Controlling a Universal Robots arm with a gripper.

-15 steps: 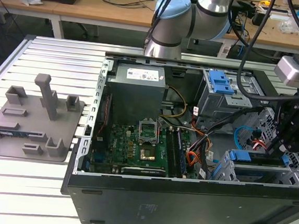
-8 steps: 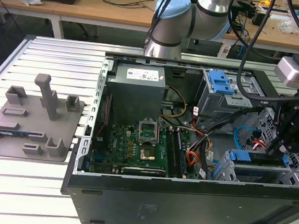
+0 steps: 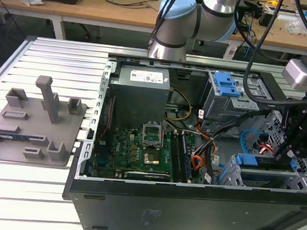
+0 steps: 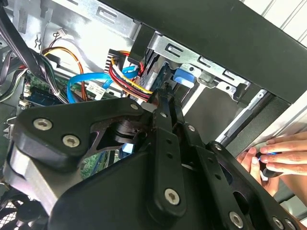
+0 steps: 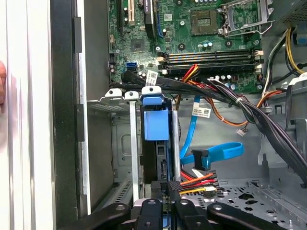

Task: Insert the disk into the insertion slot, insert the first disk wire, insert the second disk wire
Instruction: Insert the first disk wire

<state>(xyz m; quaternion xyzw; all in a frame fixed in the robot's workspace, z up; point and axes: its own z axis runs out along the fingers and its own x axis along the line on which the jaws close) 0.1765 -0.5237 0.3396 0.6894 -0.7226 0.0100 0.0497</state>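
Disk [image 5: 156,125]: drive in a bright blue carrier with a blue pull tab, seated in the grey metal cage [image 5: 108,100] inside the open case. End effector [image 5: 166,190] sits right at the disk's wire end, jaws nearly closed, apparently pinching the black plug [image 5: 174,186] of the red-yellow wires. Blue cable [image 5: 216,153] lies loose alongside.

Arm [image 3: 220,2] was recorded as silver tubing with pale blue joint caps [image 3: 173,9]; black cables [image 3: 247,69] were seen hanging beside it. Gripper [image 4: 165,96] was noted as matte black linkage bars [image 4: 163,158] fastened with silver screws [image 4: 171,195].
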